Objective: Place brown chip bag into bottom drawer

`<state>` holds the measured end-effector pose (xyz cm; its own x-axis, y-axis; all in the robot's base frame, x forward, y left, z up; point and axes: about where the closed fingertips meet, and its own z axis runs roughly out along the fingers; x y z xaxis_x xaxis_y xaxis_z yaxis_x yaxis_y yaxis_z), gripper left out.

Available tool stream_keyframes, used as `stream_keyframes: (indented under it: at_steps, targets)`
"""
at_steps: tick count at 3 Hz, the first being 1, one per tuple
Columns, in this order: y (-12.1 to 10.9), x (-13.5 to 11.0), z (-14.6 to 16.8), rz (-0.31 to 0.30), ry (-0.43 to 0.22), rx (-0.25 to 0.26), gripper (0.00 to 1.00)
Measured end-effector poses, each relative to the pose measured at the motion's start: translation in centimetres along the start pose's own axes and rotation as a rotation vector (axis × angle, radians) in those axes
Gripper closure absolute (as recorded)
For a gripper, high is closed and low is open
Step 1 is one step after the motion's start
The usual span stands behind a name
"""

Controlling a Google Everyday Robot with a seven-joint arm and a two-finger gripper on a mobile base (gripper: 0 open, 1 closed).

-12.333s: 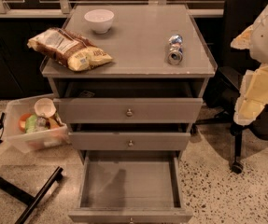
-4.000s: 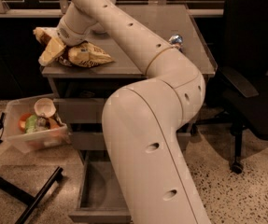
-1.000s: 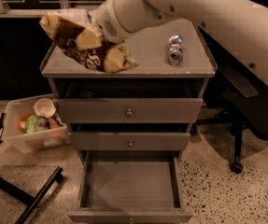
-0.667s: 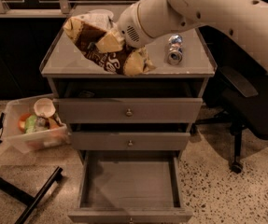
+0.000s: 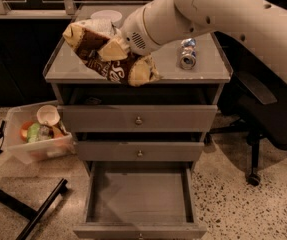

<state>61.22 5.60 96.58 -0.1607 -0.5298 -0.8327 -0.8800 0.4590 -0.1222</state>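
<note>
The brown chip bag (image 5: pixel 108 54), crinkled brown and pale yellow foil, hangs in the air over the cabinet top's front left part. My gripper (image 5: pixel 114 48) is shut on the bag's middle and holds it tilted, one end up to the left and the other down to the right by the front edge. The white arm reaches in from the upper right. The bottom drawer (image 5: pixel 139 196) stands pulled open below, with a flat grey inside and nothing in it. The gripper is well above the drawer.
A crushed silver can (image 5: pixel 188 54) lies on the cabinet top (image 5: pixel 208 71) to the right. A white bowl (image 5: pixel 106 16) sits at the back. The two upper drawers (image 5: pixel 138 119) are slightly open. A clear plastic bin (image 5: pixel 35 134) stands on the floor at left. A black chair (image 5: pixel 263 119) is at right.
The gripper took hold of the bag at the cabinet top's left and lifted it. Over the last second it has carried the bag slightly leftward and forward, toward the front edge.
</note>
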Motion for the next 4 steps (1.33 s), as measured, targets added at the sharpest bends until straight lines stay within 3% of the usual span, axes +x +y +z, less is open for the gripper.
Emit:
stream_keyframes:
  at_steps: [1, 2, 3, 4]
  targets:
    - [2.9, 0.4, 0.3, -0.032, -0.035, -0.023, 1.0]
    - [8.4, 5.3, 4.3, -0.04, -0.032, -0.109, 1.0]
    - [13.4, 11.6, 10.1, -0.034, 0.025, -0.199, 1.0]
    - [17.2, 18.6, 17.7, -0.033, 0.16, -0.215, 1.0]
